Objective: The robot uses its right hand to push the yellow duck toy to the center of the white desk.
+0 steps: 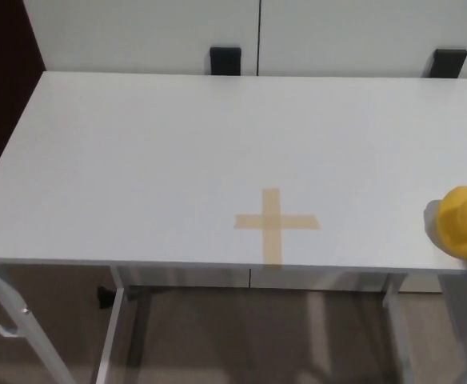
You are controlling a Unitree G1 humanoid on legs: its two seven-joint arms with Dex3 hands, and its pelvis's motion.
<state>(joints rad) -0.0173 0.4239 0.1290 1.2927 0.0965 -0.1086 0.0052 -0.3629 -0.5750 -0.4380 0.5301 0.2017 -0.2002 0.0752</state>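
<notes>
Desk: a white desk (137,160) fills most of the frame, its front edge running along the lower third.
Tape cross: a tan tape cross (275,224) lies at lower centre, near the front edge.
Duck: a yellow duck toy (465,222) sits at the right edge of the frame, on the desk's front right part, well apart from the cross, orange beak pointing right.
Hands: neither robot hand shows, so their state cannot be told.

The yellow duck toy (465,222) is cut off by the right edge.
</notes>
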